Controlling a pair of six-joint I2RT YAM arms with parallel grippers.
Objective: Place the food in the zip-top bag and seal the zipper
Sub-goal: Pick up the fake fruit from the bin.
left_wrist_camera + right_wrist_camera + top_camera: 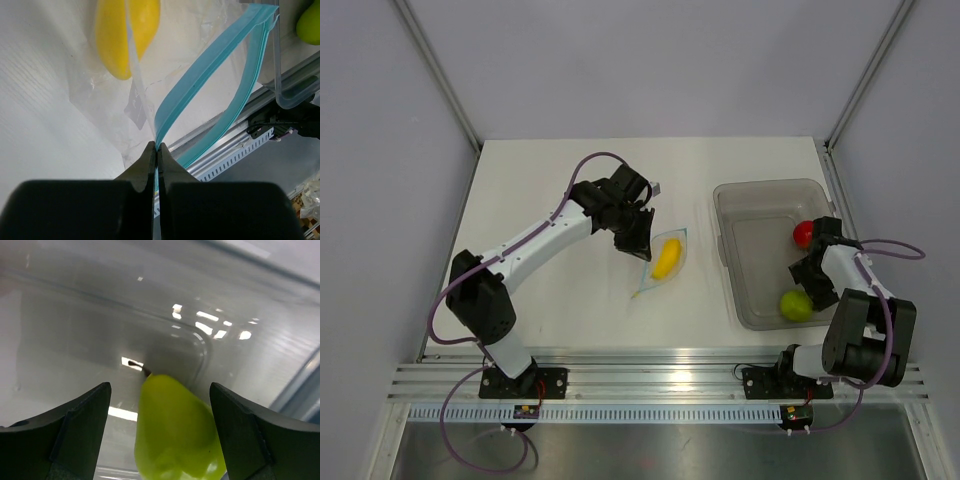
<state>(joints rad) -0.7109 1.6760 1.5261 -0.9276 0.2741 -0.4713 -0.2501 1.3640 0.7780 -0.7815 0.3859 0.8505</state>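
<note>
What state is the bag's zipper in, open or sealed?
Open: the zipper's two blue strips bow apart, meeting only at the bag's corners.

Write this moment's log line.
left jaws: shut on clear plastic bag | right jaws: open around yellow-green toy pear | yellow toy fruit: bagged

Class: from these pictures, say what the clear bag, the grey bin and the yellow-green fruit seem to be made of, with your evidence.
Zip-top bag: thin clear plastic film, likely; it creases and the table shows through.
Grey bin: seemingly rigid translucent plastic, glossy; bright glints on its walls.
Yellow-green fruit: smooth, slightly shiny, probably moulded plastic; cannot tell if hard.
</note>
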